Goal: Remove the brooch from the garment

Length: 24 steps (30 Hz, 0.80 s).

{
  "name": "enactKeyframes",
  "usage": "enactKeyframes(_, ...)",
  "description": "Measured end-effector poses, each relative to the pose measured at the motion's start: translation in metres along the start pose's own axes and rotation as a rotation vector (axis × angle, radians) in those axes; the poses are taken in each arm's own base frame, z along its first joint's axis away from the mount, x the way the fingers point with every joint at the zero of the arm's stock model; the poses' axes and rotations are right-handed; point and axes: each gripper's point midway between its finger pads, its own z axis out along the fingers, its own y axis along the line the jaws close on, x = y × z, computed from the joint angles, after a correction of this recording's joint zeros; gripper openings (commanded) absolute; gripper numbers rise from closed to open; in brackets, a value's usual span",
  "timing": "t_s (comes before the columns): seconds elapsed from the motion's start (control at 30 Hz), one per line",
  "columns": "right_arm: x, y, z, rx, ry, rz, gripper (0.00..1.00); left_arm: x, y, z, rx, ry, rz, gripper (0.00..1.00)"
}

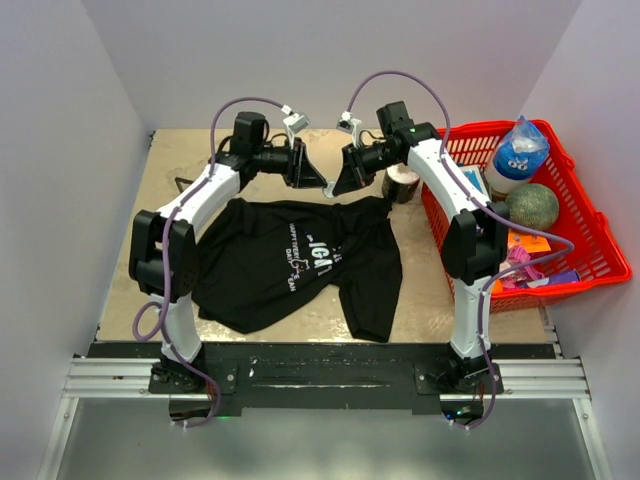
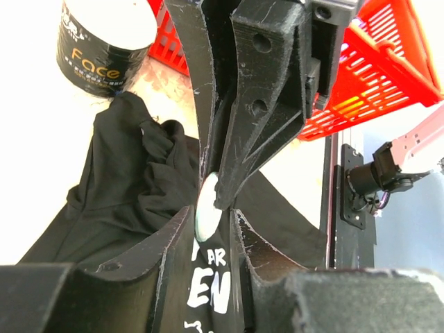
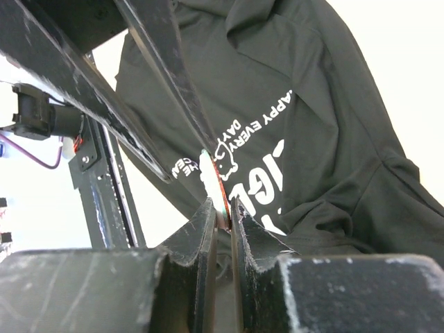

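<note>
Brooch (image 2: pixel 207 208) is up in the air btw both claws, above the far edge of the garment (image 1: pixel 270 260), not lying on it. Seen edge-on it reads as a thin pale disc w/ a coloured rim; the rest of its shape is hard to make out. L claw (image 2: pixel 210 216) is still partly open, its tips closing on the disc's lower part. R claw (image 3: pixel 220 207) is almost closed, clamped on the disc from the opposite side. In the top view the 2 claws meet tip to tip, arms reaching in from L and R.

The garment is a black tee w/ white print, lying crumpled on the desk (image 1: pixel 180 150). One part is bunched up toward a black round tub (image 1: pixel 403 184) lettered "Face". Can't tell whether the pin is caught in the cloth, though both wrist views show the fabric well behind the disc.

Red basket (image 1: pixel 590 235) sits at the R side of the desk w/ a bottle (image 1: pixel 518 155), a greenish ball (image 1: pixel 532 206) & other bits inside.
</note>
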Motion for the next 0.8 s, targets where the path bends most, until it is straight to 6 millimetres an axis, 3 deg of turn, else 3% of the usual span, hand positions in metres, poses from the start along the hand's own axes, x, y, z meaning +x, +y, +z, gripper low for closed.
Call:
enactKeyframes(0.23,-0.001,-0.001,-0.001,0.007,-0.002,0.0,0.12,-0.005,0.0,-0.01,0.037,-0.025,-0.014,0.25)
enactKeyframes(0.63,-0.003,0.0,-0.002,0.003,-0.007,-0.003,0.13,-0.004,0.002,-0.008,0.043,-0.027,-0.015,0.25)
enactKeyframes(0.8,-0.004,0.001,-0.002,-0.001,-0.01,0.002,0.13,0.004,0.01,-0.003,0.043,-0.014,-0.037,0.17)
